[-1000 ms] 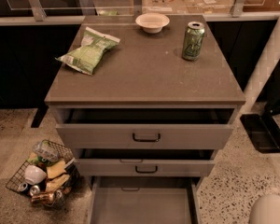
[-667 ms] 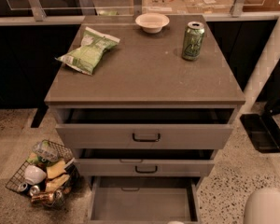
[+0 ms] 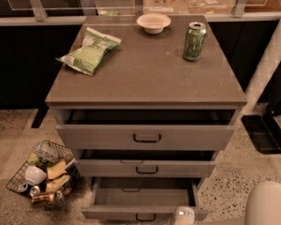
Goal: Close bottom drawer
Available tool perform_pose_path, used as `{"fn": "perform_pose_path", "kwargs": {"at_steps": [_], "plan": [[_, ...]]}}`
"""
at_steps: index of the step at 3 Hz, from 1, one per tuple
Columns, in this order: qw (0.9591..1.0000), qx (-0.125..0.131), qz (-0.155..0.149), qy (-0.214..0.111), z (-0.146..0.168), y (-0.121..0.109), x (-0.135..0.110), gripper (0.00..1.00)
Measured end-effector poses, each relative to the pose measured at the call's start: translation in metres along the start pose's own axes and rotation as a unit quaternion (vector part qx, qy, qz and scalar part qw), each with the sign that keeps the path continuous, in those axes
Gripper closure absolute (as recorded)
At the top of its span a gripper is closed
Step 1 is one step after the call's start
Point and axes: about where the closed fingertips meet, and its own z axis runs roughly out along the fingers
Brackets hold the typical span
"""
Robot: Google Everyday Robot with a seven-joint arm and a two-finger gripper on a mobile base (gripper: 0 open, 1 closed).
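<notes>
Bottom drawer (image 3: 143, 197): pulled out farthest of the three, below the cabinet's (image 3: 145, 69) front edge.
Camera view: the gripper (image 3: 183, 215) sits at the drawer's front panel, right of its dark bar handle (image 3: 145, 217), toward the front right corner. Whether it is spread or closed cannot be told. The panel runs parallel to the front edge, so the push likely goes straight back toward the rear edge.
</notes>
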Motion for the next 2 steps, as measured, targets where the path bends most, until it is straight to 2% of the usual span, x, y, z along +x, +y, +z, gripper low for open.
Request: {"fn": "perform_pose_path", "kwargs": {"at_steps": [1, 2], "plan": [[0.9994, 0.032, 0.003, -0.013, -0.0116, -0.0234, 0.0171, 1.00], [0.9986, 0.049, 0.003, -0.021, -0.0170, -0.0331, 0.0210, 1.00]]}}
